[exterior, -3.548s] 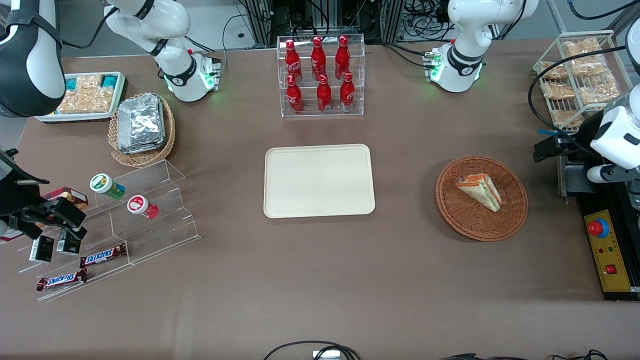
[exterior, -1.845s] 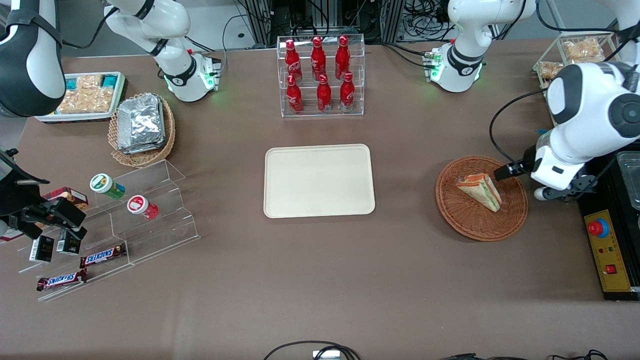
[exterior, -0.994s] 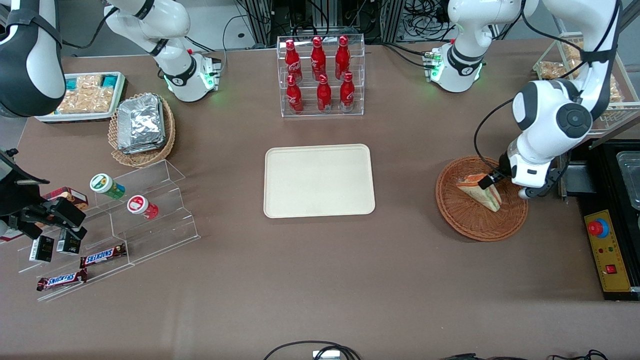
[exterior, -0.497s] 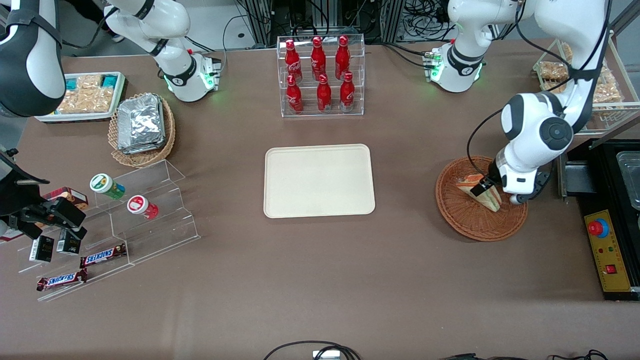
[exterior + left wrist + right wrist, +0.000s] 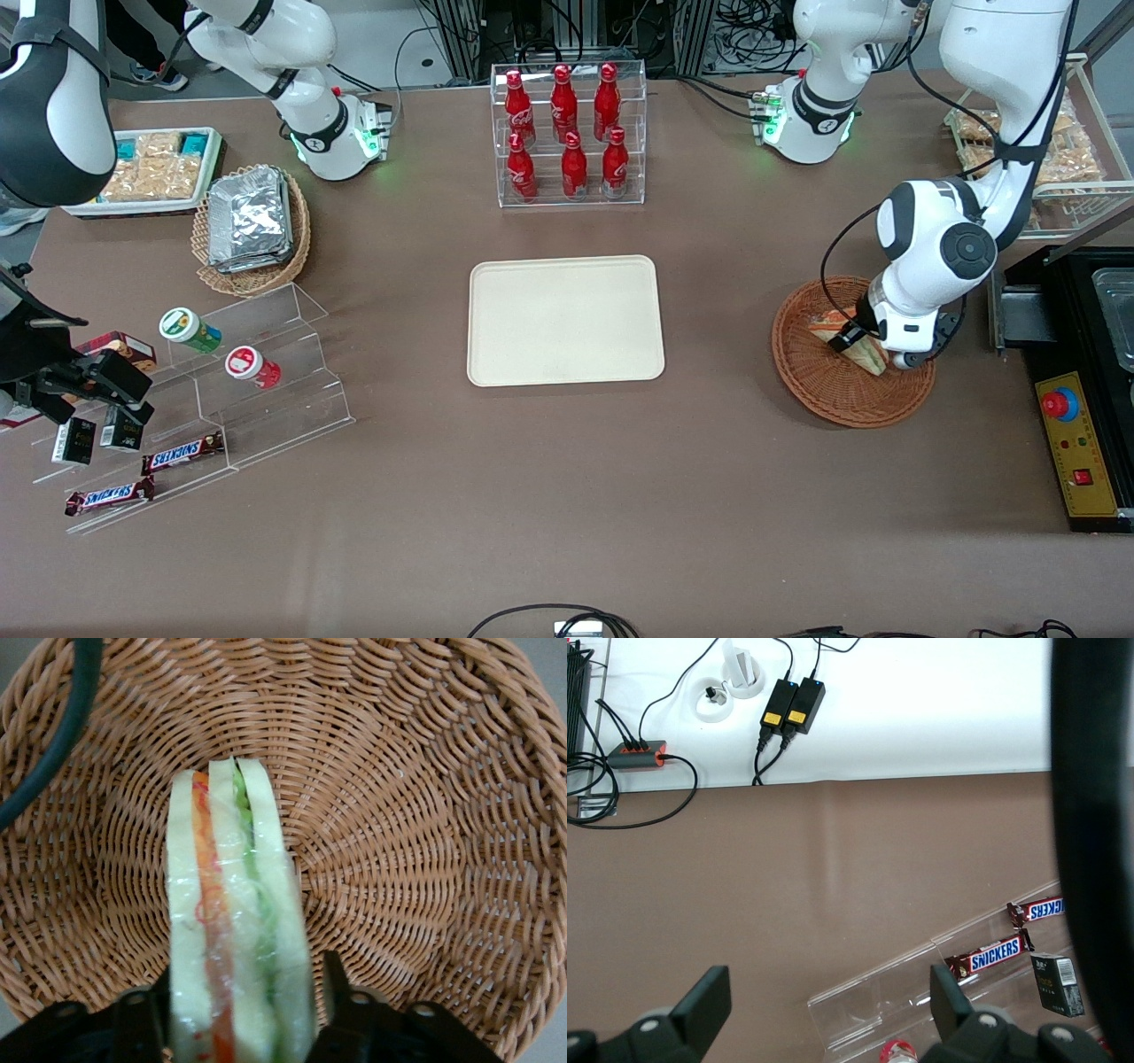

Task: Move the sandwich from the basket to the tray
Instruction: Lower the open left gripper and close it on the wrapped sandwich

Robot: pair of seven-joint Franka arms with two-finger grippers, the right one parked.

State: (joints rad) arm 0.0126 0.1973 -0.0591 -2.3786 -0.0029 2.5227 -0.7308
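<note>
The sandwich [image 5: 235, 921] is lying in the basket [image 5: 819, 390], standing on one edge, so its layers are facing the wrist camera: pale bread outside, an orange-red band and a green band between. Clear film is wrapping it. In the front view, the sandwich [image 5: 864, 353] is sitting a little off the basket's centre, toward the working arm's end of the table, and the arm's wrist is covering part of it.

The gripper [image 5: 852, 340] is sitting low inside the basket with the sandwich between its 2 fingers [image 5: 332, 979]. The fingers are standing apart, one on each bread face, close against the bread. Whether they are pressing it yet cannot be told. The basket's weave [image 5: 416, 815] is filling the wrist view around the wedge, and a dark cable [image 5: 66, 731] is crossing the rim.

The tray [image 5: 565, 321] is lying flat at the middle of the table, well apart from the basket, toward the parked arm's end. Farther from the front camera than the tray, a clear rack [image 5: 571, 133] is holding 6 red bottles. Toward the parked arm's end, a smaller tan basket of foil packs [image 5: 250, 223] is sitting near a white tray of snack packs [image 5: 151, 168], and a clear stepped stand [image 5: 257, 372] is carrying 2 small tubs. 2 Snickers bars [image 5: 182, 454] are lying nearer the camera.
</note>
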